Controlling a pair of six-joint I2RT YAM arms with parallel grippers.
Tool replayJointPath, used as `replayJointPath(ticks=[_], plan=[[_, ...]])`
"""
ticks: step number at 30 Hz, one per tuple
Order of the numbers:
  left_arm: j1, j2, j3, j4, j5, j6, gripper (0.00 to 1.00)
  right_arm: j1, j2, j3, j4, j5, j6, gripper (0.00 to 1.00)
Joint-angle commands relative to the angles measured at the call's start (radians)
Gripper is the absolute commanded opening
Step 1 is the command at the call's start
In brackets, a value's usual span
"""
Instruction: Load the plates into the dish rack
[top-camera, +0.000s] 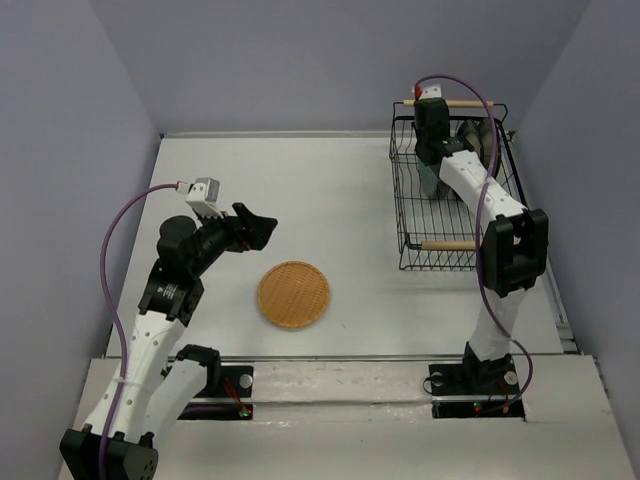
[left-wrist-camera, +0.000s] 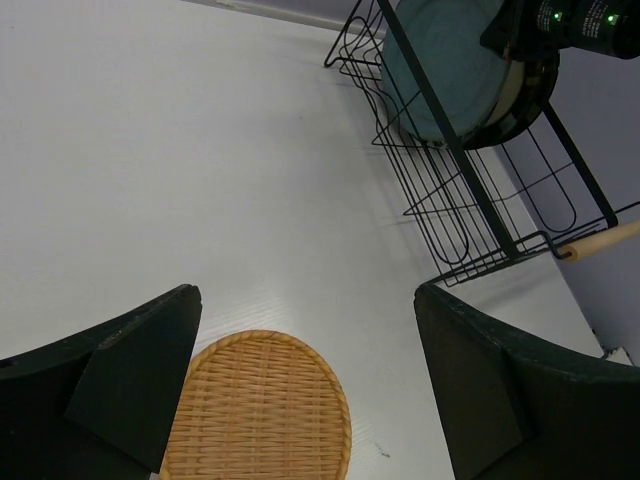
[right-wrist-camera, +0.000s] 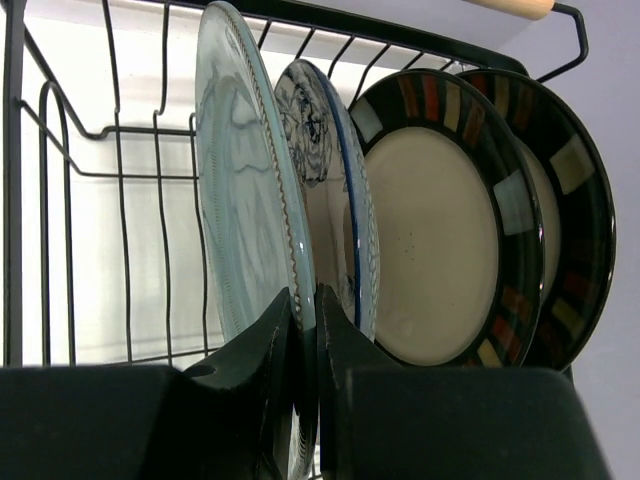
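Pinching the rim of the teal plate (right-wrist-camera: 240, 190), upright in the dish rack (right-wrist-camera: 12, 180): my right jaws. My left jaws hang spread, the woven plate (left-wrist-camera: 258, 410) below them on the worktop (left-wrist-camera: 200, 150).

Dish rack (top-camera: 405, 200), upper right: black wire, slight sheen, pale bare-wood handles (top-camera: 450, 244); woven plate (top-camera: 294, 294), centre: matt, ribbed weave; teal plate (right-wrist-camera: 240, 200), striped plates (right-wrist-camera: 450, 220): glossy glaze; table (top-camera: 300, 190): smooth matt white.
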Motion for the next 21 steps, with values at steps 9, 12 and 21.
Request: replayJointPath(ticks=[9, 12, 21], plan=[[-0.008, 0.017, 0.017, 0.024, -0.015, 0.016, 0.99, -0.033, -0.036, -0.066, 0.16, -0.033, 0.185, 0.07], [-0.008, 0.022, 0.015, 0.022, -0.021, 0.017, 0.99, -0.033, -0.036, -0.084, 0.16, -0.027, 0.229, 0.19], [-0.008, 0.062, 0.018, 0.011, -0.067, 0.025, 0.99, -0.033, -0.101, -0.075, 0.147, -0.031, 0.272, 0.56]])
